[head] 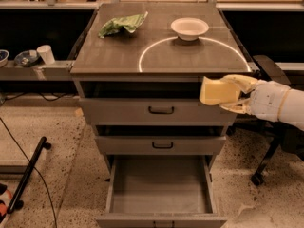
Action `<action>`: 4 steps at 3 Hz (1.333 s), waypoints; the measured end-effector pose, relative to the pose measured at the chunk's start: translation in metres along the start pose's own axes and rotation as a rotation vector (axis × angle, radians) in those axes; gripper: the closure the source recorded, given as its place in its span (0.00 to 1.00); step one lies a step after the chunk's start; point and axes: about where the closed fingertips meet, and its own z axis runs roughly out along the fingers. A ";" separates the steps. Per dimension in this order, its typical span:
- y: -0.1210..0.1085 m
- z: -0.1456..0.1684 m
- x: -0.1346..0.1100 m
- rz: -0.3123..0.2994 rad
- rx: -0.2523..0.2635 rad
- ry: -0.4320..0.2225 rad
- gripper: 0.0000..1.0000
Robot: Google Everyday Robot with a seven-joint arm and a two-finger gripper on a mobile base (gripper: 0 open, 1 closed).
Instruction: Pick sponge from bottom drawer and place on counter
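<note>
My gripper (232,95) comes in from the right on a white arm and is shut on the pale yellow sponge (216,91). It holds the sponge in the air in front of the top drawer's right end, just below the counter's front edge. The bottom drawer (161,184) is pulled open below, and its grey inside holds nothing. The counter (118,56) is grey-brown with a white circle line (142,56) on its front half.
A wrinkly green cloth (122,24) lies at the counter's back left. A white bowl (189,28) stands at the back, on the circle's far edge. Two shallower drawers (161,110) sit partly open above the bottom one. A chair base (266,160) stands to the right.
</note>
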 end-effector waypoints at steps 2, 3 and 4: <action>-0.029 0.031 0.009 -0.019 -0.034 0.031 1.00; -0.065 0.078 0.018 -0.009 -0.072 0.055 1.00; -0.083 0.112 0.032 0.056 -0.084 0.095 1.00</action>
